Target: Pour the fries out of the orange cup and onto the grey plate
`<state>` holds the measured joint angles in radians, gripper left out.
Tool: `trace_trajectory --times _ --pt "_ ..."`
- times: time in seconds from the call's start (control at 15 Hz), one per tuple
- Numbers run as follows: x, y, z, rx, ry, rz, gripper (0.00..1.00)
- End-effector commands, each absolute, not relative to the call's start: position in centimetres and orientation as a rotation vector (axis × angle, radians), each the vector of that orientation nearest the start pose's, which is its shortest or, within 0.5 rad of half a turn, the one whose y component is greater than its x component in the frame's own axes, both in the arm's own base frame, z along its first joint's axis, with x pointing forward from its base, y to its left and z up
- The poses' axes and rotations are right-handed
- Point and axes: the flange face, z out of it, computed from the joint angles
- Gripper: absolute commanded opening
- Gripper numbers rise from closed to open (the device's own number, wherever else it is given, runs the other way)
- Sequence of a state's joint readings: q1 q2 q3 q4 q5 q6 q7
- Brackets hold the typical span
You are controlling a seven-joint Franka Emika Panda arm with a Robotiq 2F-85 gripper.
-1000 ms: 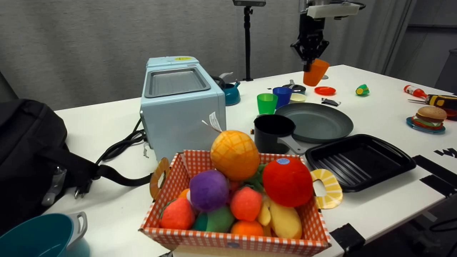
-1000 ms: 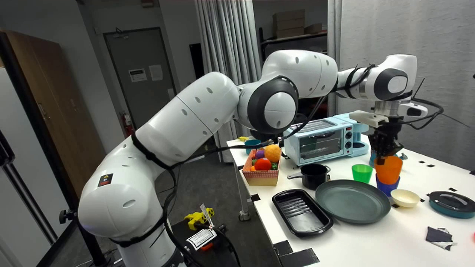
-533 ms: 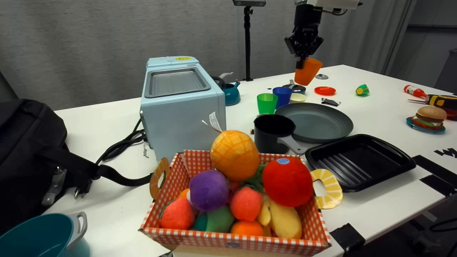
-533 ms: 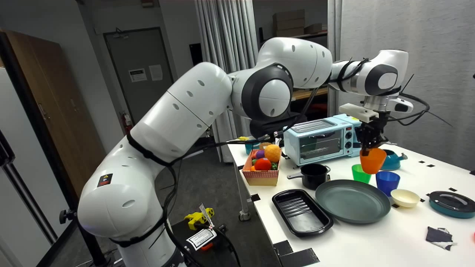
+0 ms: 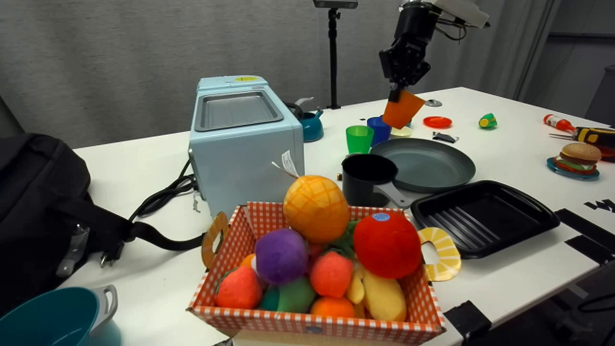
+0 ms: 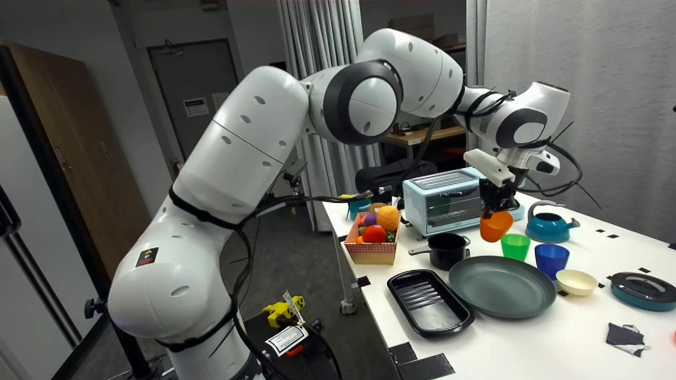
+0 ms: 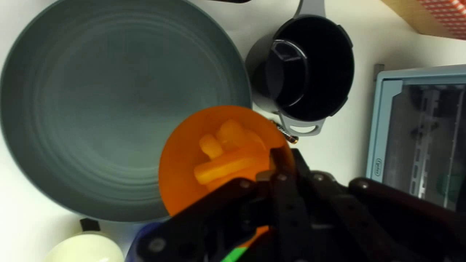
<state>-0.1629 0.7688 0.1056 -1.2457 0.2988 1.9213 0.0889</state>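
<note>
My gripper (image 5: 395, 93) is shut on the rim of the orange cup (image 5: 403, 110) and holds it in the air, tilted. The cup also shows in an exterior view (image 6: 495, 227), left of and above the green cup. In the wrist view the jaws (image 7: 285, 156) pinch the cup's wall, and the cup's mouth (image 7: 178, 156) faces the camera. The yellow fries (image 7: 222, 167) lie inside the cup. The round dark grey plate (image 7: 134, 91) is bare, and the cup covers part of its edge there. The plate shows in both exterior views (image 5: 423, 166) (image 6: 501, 287).
A black pot (image 6: 448, 250), a green cup (image 6: 515, 247), a blue cup (image 6: 551, 258) and a cream bowl (image 6: 576, 282) stand around the plate. A black ridged tray (image 5: 485, 218) lies beside it. A blue toaster oven (image 6: 457, 203) and a fruit box (image 5: 317, 322) stand near.
The gripper has carried the orange cup from over the blue cup, past the green cup, toward the pot and oven side. The cup is more tilted. The plate has not moved.
</note>
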Motion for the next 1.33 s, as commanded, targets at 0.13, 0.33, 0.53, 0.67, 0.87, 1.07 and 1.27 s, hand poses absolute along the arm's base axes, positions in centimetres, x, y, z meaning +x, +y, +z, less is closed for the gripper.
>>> trace_trajectory --times 0.13,0.33,0.53,0.67,0.87,1.07,1.27 --pt "69.7 -6.1 30.4 -2.548 0.403 -0.032 0.01" --pt "67.8 -7.4 29.5 -2.442 0.395 -0.121 0.01" --pt "66.4 -8.2 28.7 -2.341 0.401 -0.19 0.01" --pt "65.9 -8.4 28.3 -2.265 0.421 -0.245 0.01" --pt "65.5 -8.1 27.8 -2.151 0.427 -0.33 0.01" --pt "65.6 -7.9 27.4 -2.051 0.438 -0.417 0.01" --pt "66.1 -8.4 27.4 -1.978 0.457 -0.495 0.01"
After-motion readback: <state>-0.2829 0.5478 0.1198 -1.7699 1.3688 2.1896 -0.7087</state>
